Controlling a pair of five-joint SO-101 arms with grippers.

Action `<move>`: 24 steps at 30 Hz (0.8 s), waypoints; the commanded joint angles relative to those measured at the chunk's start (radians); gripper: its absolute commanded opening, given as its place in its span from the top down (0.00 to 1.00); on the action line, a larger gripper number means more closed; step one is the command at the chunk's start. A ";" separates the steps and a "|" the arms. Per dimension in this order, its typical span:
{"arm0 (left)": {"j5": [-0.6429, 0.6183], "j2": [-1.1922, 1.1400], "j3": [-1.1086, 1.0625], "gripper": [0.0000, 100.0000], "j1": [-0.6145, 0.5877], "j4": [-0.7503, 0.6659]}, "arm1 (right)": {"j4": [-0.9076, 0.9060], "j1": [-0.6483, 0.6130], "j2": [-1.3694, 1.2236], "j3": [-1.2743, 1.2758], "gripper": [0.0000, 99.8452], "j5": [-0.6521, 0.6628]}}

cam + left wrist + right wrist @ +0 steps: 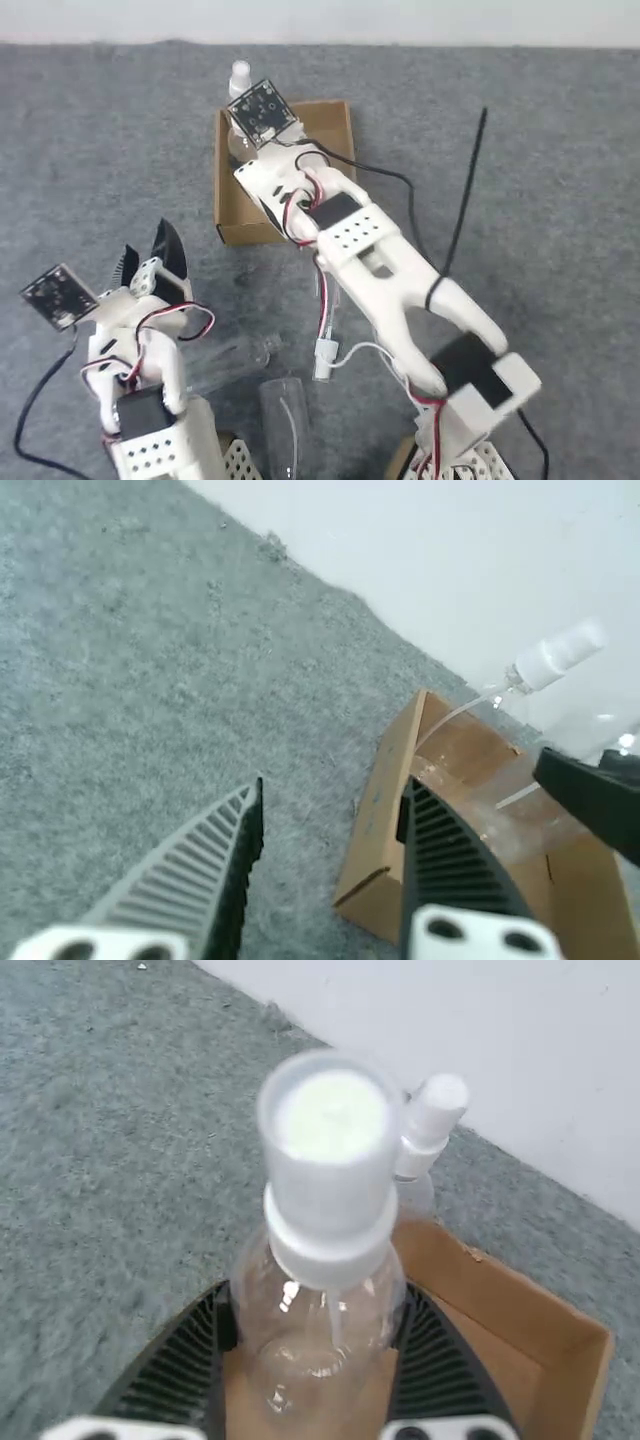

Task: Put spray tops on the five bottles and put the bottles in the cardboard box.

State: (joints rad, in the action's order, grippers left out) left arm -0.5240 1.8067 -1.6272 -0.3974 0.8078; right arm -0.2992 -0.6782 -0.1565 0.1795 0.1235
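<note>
My right gripper (315, 1335) is shut on a clear bottle (322, 1290) capped with a white spray top (328, 1135), held upright over the cardboard box (540, 1350). Behind it, a second capped bottle (425, 1125) stands by the box's far corner (240, 75). In the high view the right arm stretches over the box (330, 130). My left gripper (147, 240) hangs part open above the carpet, near and to the left of the box (385, 810), with nothing between its fingers (230, 850). Two bottles (235, 360) (283, 425) lie near the arms' bases, with a loose spray top (325, 358) beside them.
Grey carpet covers the table, with a white wall along the far edge. A black strap end sticks out from the right arm above the carpet right of the box. There is open carpet left of the box and at the far right.
</note>
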 commanded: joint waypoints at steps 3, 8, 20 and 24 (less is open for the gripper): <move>0.009 0.018 -0.042 0.79 -0.003 -0.117 | 0.024 -0.015 -0.076 -0.143 0.99 -0.011; 0.009 0.018 -0.042 0.79 -0.003 -0.117 | 0.024 -0.016 -0.194 -0.221 0.99 -0.009; 0.009 0.018 -0.042 0.79 -0.003 -0.117 | 0.025 -0.021 -0.311 -0.278 0.99 -0.011; 0.009 0.018 -0.042 0.79 -0.003 -0.118 | 0.073 -0.018 -0.326 -0.269 0.99 -0.011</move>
State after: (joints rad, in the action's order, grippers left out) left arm -0.5240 1.8067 -1.6809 -0.3989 0.7219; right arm -0.2762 -0.6889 -0.4879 -0.0353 0.1220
